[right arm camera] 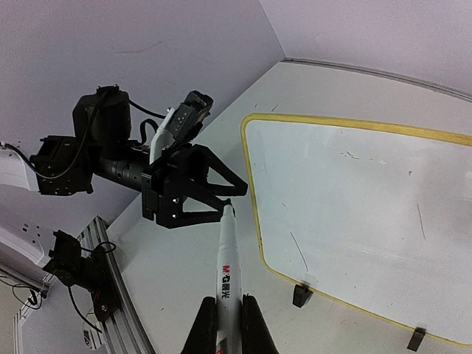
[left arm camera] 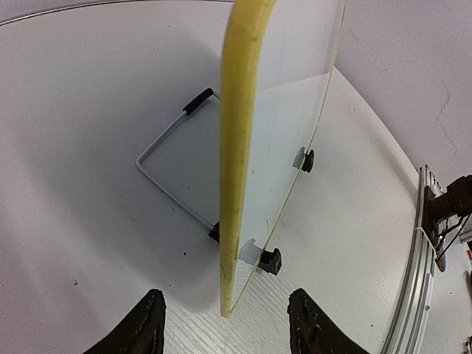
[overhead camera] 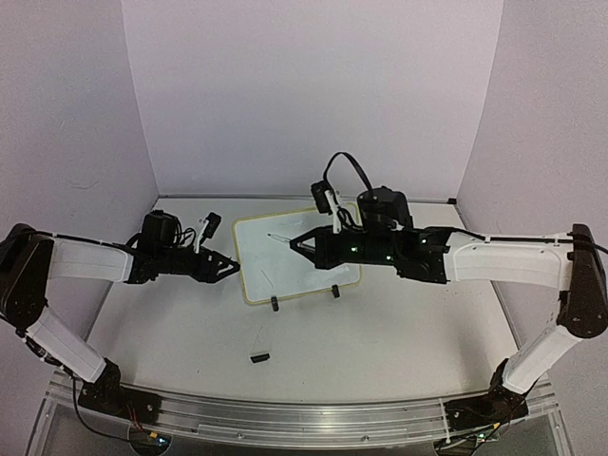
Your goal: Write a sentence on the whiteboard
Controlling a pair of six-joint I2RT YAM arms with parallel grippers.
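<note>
**Whiteboard edge between the left tool's fingers, marker held just in front of it**

The whiteboard [overhead camera: 268, 274] stands mid-bench [overhead camera: 380, 366], leaning back on a wire stand [left arm camera: 166, 141], with its two black clip feet [overhead camera: 275, 304] on the near side. Its yellow rim faces the left tool [overhead camera: 233, 269] edge-on. In the left wrist view, that tool [left arm camera: 225, 328] has its dark fingers [left arm camera: 147, 328] spread wide, one on each side of the board's lower corner, with a gap on both sides and neither finger touching it.

The right tool [overhead camera: 296, 243] reaches in from the right, across the front of the board, and is clamped tight on a white marker [right arm camera: 227, 265]. The marker's tip points toward the left tool. In the right wrist view, the board [right arm camera: 354, 192] lies to the right of the marker, apart from it. A few thin, faint strokes [right arm camera: 295, 242] show on the white face, too slight to read.

A small black piece [overhead camera: 258, 357] lies on the bench nearer the arm bases, well apart from the board.
</note>
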